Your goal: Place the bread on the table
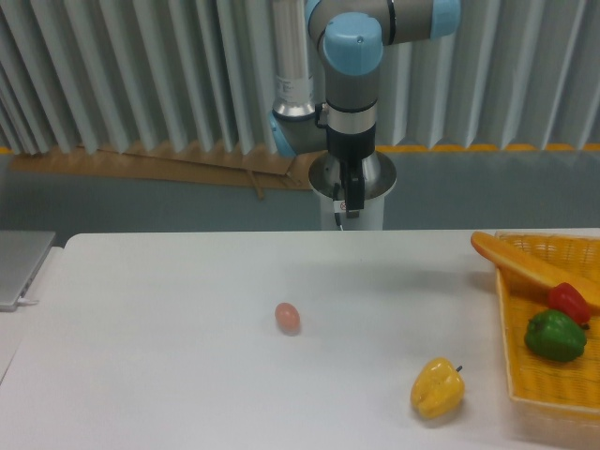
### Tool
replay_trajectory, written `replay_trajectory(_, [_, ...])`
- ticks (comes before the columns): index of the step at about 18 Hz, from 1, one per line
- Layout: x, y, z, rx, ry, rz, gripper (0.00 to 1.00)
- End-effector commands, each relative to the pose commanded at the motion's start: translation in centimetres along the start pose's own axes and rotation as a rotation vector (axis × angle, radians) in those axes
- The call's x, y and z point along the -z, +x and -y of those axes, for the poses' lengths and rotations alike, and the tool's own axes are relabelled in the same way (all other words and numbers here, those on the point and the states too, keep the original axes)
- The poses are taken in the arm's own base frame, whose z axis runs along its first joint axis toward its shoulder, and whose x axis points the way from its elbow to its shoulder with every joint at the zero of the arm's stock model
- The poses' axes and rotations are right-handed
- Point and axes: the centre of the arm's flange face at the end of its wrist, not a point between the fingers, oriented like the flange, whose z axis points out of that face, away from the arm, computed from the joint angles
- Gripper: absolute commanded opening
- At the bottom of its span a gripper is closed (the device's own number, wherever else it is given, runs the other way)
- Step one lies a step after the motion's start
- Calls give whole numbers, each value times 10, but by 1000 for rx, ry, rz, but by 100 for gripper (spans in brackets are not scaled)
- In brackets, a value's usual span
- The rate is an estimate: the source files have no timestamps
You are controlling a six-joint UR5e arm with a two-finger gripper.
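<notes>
We see the bread (525, 265) lying across the top-left corner of the yellow basket (553, 375), one end jutting over the white surface (187, 347). The gripper (351, 202) hangs well left of the basket; its jaws look closed, holding nothing

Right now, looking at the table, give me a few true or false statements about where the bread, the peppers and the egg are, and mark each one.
1. The bread lies on the yellow basket, one end poking over its left rim. True.
2. The yellow pepper is inside the basket. False: it sits on the table, left of the basket.
3. The egg is on the table, apart from the yellow pepper. True.
4. The gripper holds the bread. False: it hangs above the table's far edge, away from the bread, with nothing in it.
5. The green pepper is on the table. False: it is in the basket, beside a red pepper.
</notes>
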Motion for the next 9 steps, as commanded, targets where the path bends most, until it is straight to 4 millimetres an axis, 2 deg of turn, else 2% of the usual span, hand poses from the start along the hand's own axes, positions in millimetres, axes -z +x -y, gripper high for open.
replay_trajectory(9, [0,-2,-2,5,-1,10,100])
